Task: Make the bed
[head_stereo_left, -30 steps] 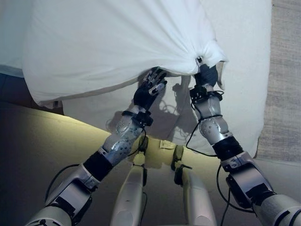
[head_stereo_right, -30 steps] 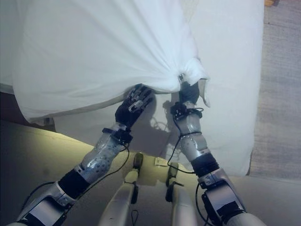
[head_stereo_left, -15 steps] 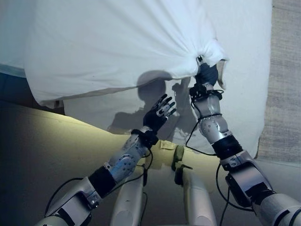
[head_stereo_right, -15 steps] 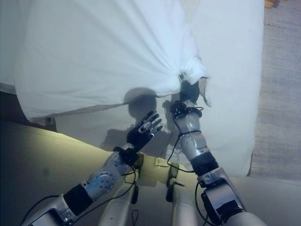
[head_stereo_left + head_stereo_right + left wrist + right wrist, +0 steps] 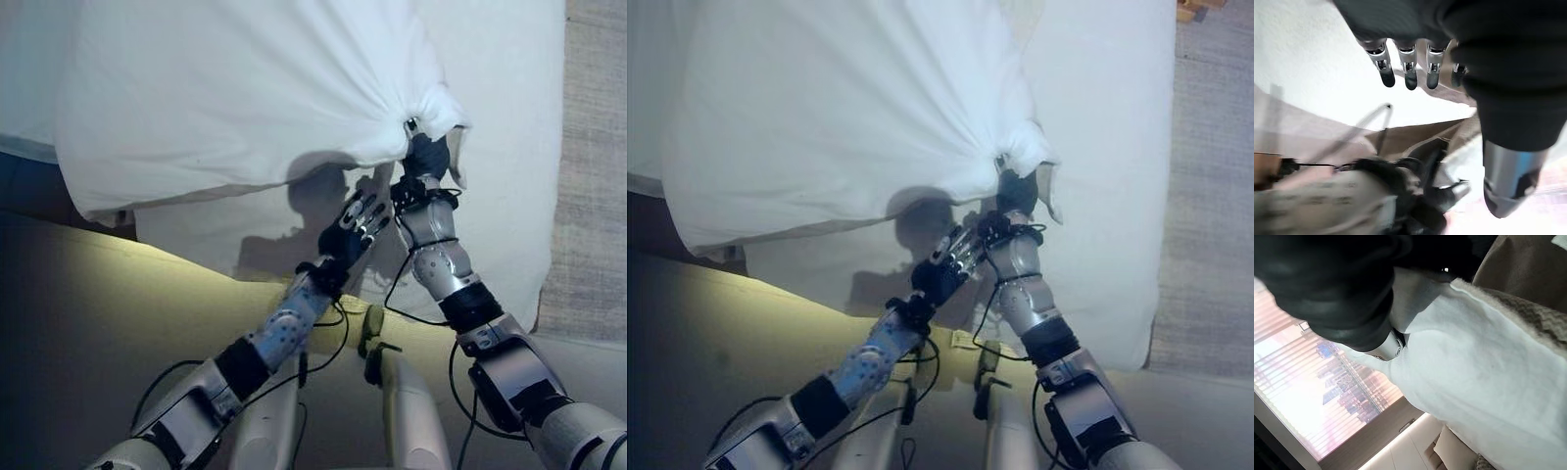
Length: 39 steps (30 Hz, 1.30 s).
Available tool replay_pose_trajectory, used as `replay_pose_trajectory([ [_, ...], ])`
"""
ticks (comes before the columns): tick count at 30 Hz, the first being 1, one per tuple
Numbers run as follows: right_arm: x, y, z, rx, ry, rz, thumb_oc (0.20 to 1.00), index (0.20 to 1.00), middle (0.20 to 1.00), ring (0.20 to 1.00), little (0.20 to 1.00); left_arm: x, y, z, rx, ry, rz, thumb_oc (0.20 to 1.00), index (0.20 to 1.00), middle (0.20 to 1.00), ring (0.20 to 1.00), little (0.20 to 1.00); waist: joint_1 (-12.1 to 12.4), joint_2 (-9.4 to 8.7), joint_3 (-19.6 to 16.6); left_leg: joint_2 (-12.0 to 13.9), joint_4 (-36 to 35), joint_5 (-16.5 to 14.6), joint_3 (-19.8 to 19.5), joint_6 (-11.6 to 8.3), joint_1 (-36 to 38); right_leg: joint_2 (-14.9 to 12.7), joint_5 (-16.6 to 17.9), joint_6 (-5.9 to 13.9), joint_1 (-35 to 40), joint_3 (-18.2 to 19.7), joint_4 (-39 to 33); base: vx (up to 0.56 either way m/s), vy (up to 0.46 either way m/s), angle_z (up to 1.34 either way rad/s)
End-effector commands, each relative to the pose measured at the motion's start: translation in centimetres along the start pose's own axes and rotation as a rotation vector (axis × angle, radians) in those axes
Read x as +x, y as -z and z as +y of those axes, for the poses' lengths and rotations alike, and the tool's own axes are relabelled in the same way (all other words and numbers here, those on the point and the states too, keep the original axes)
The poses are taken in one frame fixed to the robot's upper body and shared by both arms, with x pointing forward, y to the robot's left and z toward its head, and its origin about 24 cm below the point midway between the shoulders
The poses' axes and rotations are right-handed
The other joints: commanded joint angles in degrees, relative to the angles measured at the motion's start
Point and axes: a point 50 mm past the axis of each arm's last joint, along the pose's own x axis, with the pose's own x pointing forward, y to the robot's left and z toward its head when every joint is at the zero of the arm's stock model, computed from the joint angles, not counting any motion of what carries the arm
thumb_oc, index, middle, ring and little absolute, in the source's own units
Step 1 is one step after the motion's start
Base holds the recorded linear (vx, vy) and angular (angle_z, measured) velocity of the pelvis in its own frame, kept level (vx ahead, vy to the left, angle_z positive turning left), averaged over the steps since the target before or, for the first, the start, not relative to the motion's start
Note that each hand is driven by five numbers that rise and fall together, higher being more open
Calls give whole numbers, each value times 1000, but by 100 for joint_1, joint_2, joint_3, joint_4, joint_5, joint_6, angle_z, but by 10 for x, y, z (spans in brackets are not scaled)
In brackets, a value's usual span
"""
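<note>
The right hand (image 5: 427, 157) is mostly buried in a bunched corner of the white sheet (image 5: 235, 88), its fingers pinching the gathered cloth and holding the sheet lifted above the bed (image 5: 509, 147). The sheet's far edge is cut off at the top of the head views. The left hand (image 5: 355, 227) is raised just beside the right wrist, below the sheet's edge, with fingers straight, slightly spread and touching nothing.

The right hand's (image 5: 427, 157) fingers are buried in the bunched sheet (image 5: 245, 88). The sheet runs off the head views' top edge. The bed (image 5: 1107, 147) beneath it is largely covered.
</note>
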Motion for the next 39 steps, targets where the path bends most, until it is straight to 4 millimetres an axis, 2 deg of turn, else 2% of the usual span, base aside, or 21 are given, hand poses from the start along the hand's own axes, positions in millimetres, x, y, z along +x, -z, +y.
replay_pose_trajectory([
  [1,-27,-11,-7,44,-72,-95,200,200,200,200,200,22,-14,-20,-97,10,-131,1000,1000,1000,1000,1000,-399,12,-747,102,277,-570,75,-190,-145,43,586,230,-95,166,-584,18,-12,4],
  [3,-28,-10,-8,41,-75,-88,200,200,200,200,200,26,-17,-23,-112,7,-148,1000,1000,1000,1000,1000,-412,8,-751,110,270,-569,82,-200,-140,50,582,229,-91,166,-592,16,-12,6],
  [4,-30,-6,-9,33,-73,-69,200,200,200,200,200,33,-24,-37,-164,33,-184,1000,1000,1000,1000,1000,-437,-18,-782,124,267,-566,90,-208,-146,63,594,225,-86,162,-635,0,0,0],
  [9,-31,0,-8,24,-79,-40,200,200,200,200,200,44,-34,-52,-248,43,-241,1000,1000,1000,1000,1000,-485,-37,-797,163,292,-580,109,-221,-179,105,621,217,-114,168,-679,0,0,0],
  [13,-31,3,-12,5,-72,-18,200,200,200,200,200,46,-51,-61,-370,67,-329,1000,1000,1000,1000,1000,-512,-58,-790,187,310,-584,129,-225,-199,145,625,213,-171,205,-659,-20,3,-2],
  [14,-31,3,-12,5,-73,-19,200,200,200,200,200,46,-51,-61,-370,68,-329,1000,1000,1000,1000,1000,-514,-62,-755,172,322,-445,152,-208,-271,126,764,181,-225,185,-680,-79,-4,-8],
  [15,-32,4,-13,-4,-66,-14,200,200,200,200,200,44,-60,-66,-394,90,-376,1000,1000,1000,1000,1000,-523,-65,-749,183,335,-451,156,-211,-272,131,755,178,-230,195,-658,8,-12,-10],
  [16,-32,4,-14,-5,-62,-11,200,200,200,200,200,43,-63,-66,-405,89,-390,1000,1000,1000,1000,1000,-526,-57,-778,202,334,-594,136,-229,-199,158,606,206,-178,221,-622,6,-16,-11],
  [17,-32,5,-15,-7,-57,-9,200,200,200,200,200,43,-67,-65,-405,91,-411,1000,1000,1000,1000,1000,-530,-60,-746,194,350,-451,159,-215,-276,144,744,173,-241,197,-636,0,-3,-12],
  [24,-35,8,-21,-15,-28,2,200,200,200,200,200,36,-91,-58,-453,46,-550,1000,1000,1000,1000,1000,-525,-44,-763,222,408,-473,174,-231,-281,158,716,150,-245,200,-589,-13,-1,-2],
  [30,-43,11,-28,-7,3,2,200,200,200,200,200,29,-119,-50,-386,-24,-685,1000,1000,1000,1000,1000,-539,-47,-800,231,478,-520,191,-237,-301,152,684,145,-268,209,-511,0,0,0],
  [32,-46,12,-31,-12,16,6,200,200,200,200,200,23,-132,-43,-353,-68,-755,1000,1000,1000,1000,1000,-534,-55,-811,229,497,-552,198,-233,-287,154,667,143,-268,229,-481,0,0,0],
  [33,-46,12,-31,-12,16,6,200,200,200,200,200,23,-132,-43,-353,-68,-755,1000,1000,1000,1000,1000,-534,-55,-811,229,497,-552,198,-233,-287,154,667,143,-268,229,-481,0,0,0],
  [34,-48,13,-35,-20,28,6,200,200,200,200,200,13,-148,-33,-283,-126,-836,1000,1000,1000,1000,1000,-526,-62,-817,222,528,-591,210,-226,-270,150,658,143,-265,242,-463,14,1,-3],
  [36,-52,15,-41,-23,53,11,200,200,200,200,200,-2,-167,-18,-216,-208,-940,1000,1000,1000,1000,1000,-511,-73,-822,223,587,-646,224,-212,-260,152,628,143,-254,258,-422,18,7,-5],
  [39,-55,16,-44,-16,67,11,200,200,200,200,200,-9,-174,-12,-184,-245,-982,1000,1000,1000,1000,1000,-506,-81,-827,219,631,-683,232,-200,-254,152,616,144,-249,265,-403,10,6,-4],
])
